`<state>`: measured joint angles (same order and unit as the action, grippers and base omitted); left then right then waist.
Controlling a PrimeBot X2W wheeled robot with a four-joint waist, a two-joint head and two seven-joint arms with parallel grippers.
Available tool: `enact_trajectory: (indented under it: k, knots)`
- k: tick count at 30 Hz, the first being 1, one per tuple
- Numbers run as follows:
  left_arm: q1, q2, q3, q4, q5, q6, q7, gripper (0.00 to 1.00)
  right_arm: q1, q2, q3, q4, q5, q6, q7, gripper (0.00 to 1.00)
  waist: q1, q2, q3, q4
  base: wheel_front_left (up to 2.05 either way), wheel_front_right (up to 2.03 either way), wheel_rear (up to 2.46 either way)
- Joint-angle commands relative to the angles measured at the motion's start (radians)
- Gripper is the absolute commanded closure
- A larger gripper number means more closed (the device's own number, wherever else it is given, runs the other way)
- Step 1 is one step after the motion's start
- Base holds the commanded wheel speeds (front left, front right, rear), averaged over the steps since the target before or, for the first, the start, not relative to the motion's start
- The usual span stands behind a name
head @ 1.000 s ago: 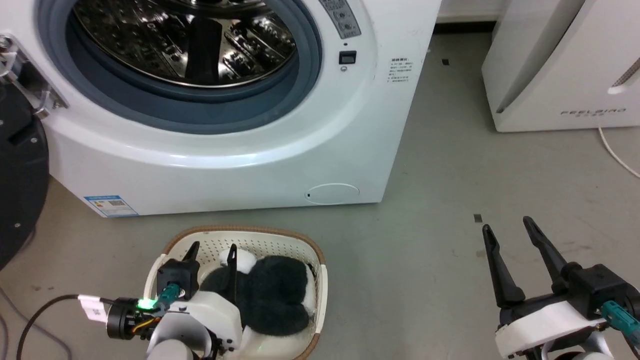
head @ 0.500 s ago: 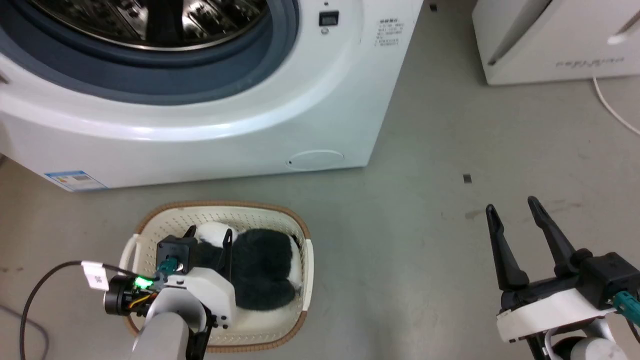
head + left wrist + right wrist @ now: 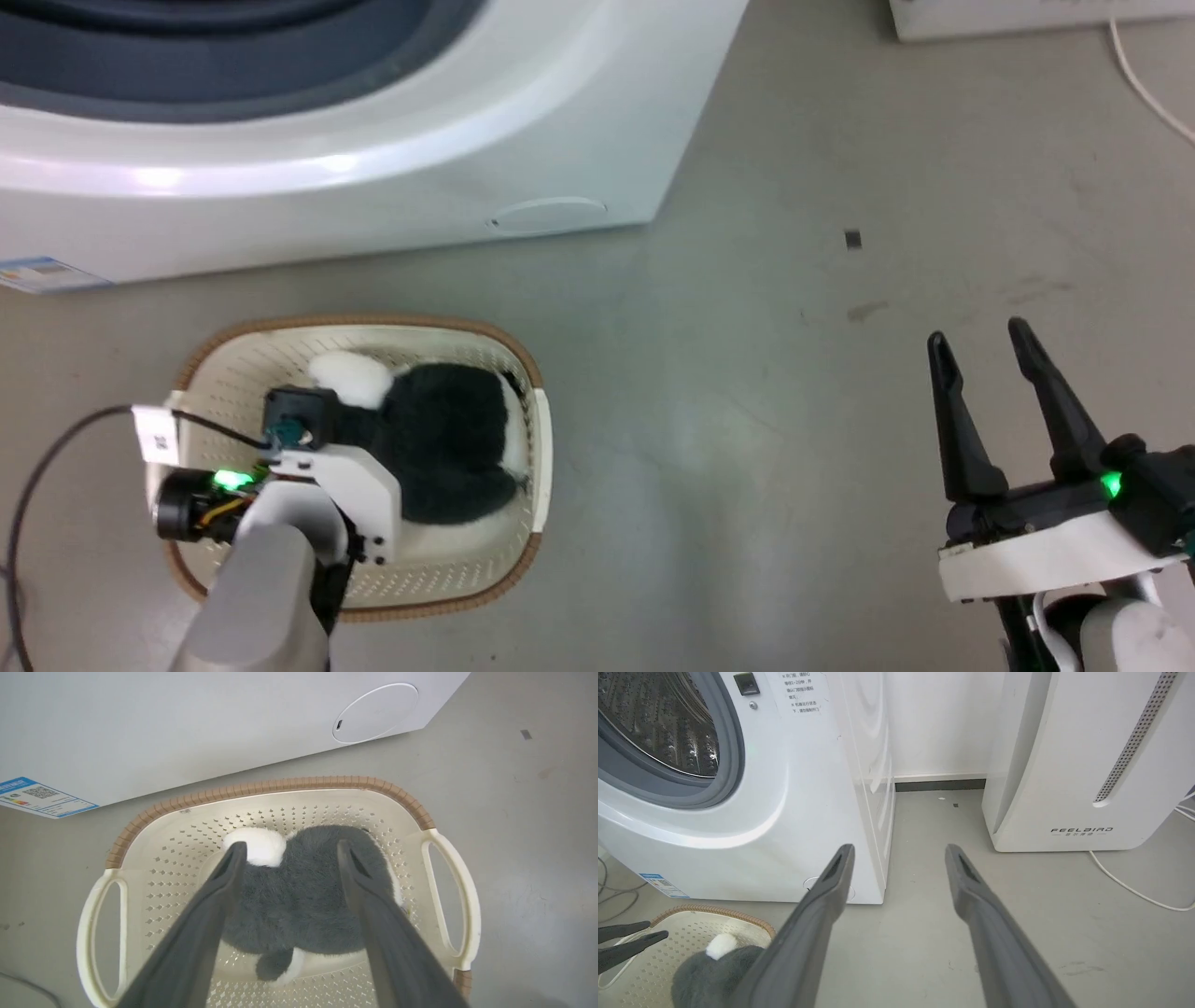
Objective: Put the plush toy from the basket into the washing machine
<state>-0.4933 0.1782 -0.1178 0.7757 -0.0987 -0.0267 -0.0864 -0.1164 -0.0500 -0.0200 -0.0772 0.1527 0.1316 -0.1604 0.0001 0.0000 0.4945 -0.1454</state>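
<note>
A: Quick status. Is the toy out?

B: No. The plush toy (image 3: 439,448) is lying in the basket (image 3: 373,326), which sits on the floor (image 3: 747,373) at 8 o'clock in the head view. The washing machine (image 3: 373,187) is just beyond the basket, at its 12 o'clock.

A: Left side?

B: The left gripper (image 3: 290,845) is over the basket, pointing down at the toy. Its fingers (image 3: 205,924) are spread wide and straddle the black fur, with the white patch at the 11 o'clock tip. They're not clamped on anything. I can't tell if the tips touch the fur yet.

A: Right side?

B: The right gripper (image 3: 978,334) is at 4 o'clock in the head view, well apart from the basket. Its fingers are spread with nothing between them, and there's bare floor under it.

A: Is the machine ready?

B: In the right wrist view the drum (image 3: 658,723) shows bare steel inside the grey gasket at 10 o'clock, so the opening looks free to me.

A: So how far along?

B: I'd call it pre-grasp, with nothing delivered. What's left is to close on the toy, lift it clear of the rim, carry it up to 12 o'clock into the drum and let go. That's basically the whole task.
</note>
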Motion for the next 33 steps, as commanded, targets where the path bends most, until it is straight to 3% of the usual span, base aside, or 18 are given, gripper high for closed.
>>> enact_trajectory:
  k: [1,11,15,19,33]
  knots:
    - [-0.037,0.015,-0.003,0.035,-0.005,-0.002,0.005,0.00,-0.019,0.000,0.000,-0.013,0.012,-0.001,-0.010,0.00,-0.0001,0.0000,0.044,-0.020,0.00,0.00,0.00]
    - [-0.157,0.059,-0.010,0.140,-0.039,-0.023,0.056,0.00,-0.046,0.000,0.008,-0.038,0.026,-0.001,-0.028,0.00,-0.0001,0.0000,0.164,-0.048,0.00,0.00,0.00]
    - [-0.266,0.104,-0.059,0.229,-0.029,-0.040,0.160,0.00,-0.068,0.000,0.014,-0.055,0.046,-0.001,-0.045,0.00,-0.0001,0.0000,0.262,-0.074,0.00,0.00,0.00]
    - [-0.328,0.134,-0.079,0.282,-0.034,-0.049,0.199,0.00,-0.079,0.000,0.028,-0.064,0.064,-0.001,-0.055,0.00,-0.0001,0.0000,0.320,-0.094,0.00,0.00,0.00]
    - [-0.463,0.184,-0.129,0.417,-0.068,-0.084,0.240,0.00,-0.110,0.000,0.057,-0.076,0.104,-0.001,-0.082,0.00,-0.0001,0.0000,0.459,-0.137,0.00,0.00,0.00]
